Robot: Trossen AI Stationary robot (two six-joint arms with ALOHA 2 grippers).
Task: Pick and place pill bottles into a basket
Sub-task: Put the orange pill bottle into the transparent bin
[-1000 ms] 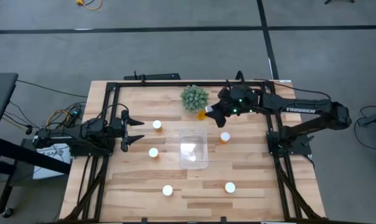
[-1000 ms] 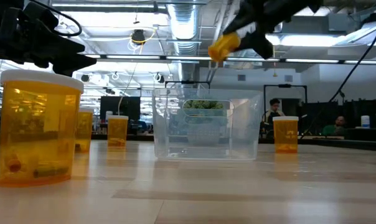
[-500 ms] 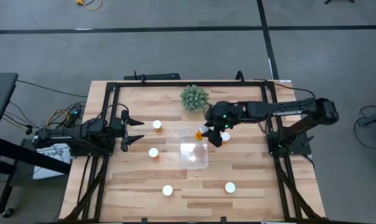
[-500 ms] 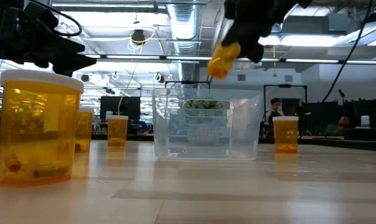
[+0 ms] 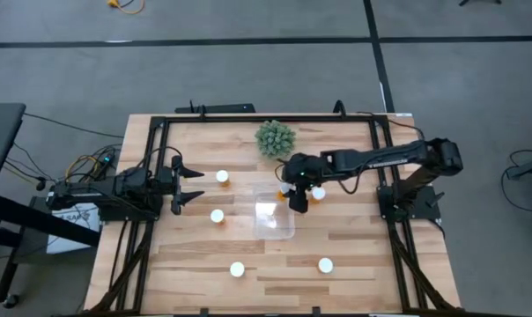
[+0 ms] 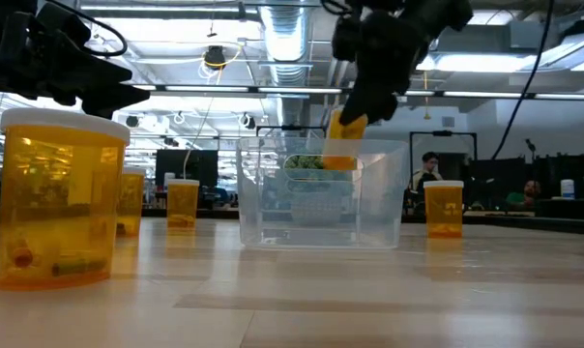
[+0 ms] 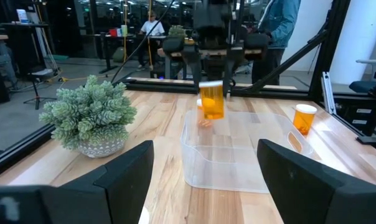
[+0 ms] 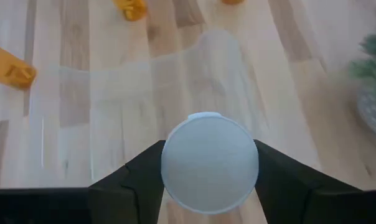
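My right gripper (image 5: 295, 195) is shut on an orange pill bottle with a white cap (image 6: 342, 143), high over the right part of the clear basket (image 5: 273, 211). The bottle also shows in the left wrist view (image 7: 211, 99) and, cap-on, in the right wrist view (image 8: 210, 163). My left gripper (image 5: 194, 183) is open and empty near the table's left side. Several other pill bottles stand upright on the table, one (image 5: 318, 193) right of the basket, two (image 5: 223, 177) (image 5: 217, 216) left of it. My right gripper pinches the bottle's cap end (image 8: 210, 124) between its two fingers (image 8: 135, 180), one on each side. The fingers come from above, pointing down. The bottle hangs upright below them, cap up, clear of the table, its bottom about level with the basket's rim (image 6: 273, 143).
A green spiky plant ball (image 5: 275, 138) sits in a pot just beyond the basket's far side. Two more bottles (image 5: 237, 269) (image 5: 325, 264) stand near the table's near edge. A black frame (image 5: 248, 118) runs round the table. People show in the room behind.
My right gripper has carried the bottle from beside the plant toward the table's near edge and the basket, and down. It has tipped from slanting to pointing down, so the bottle now hangs upright instead of tilted.
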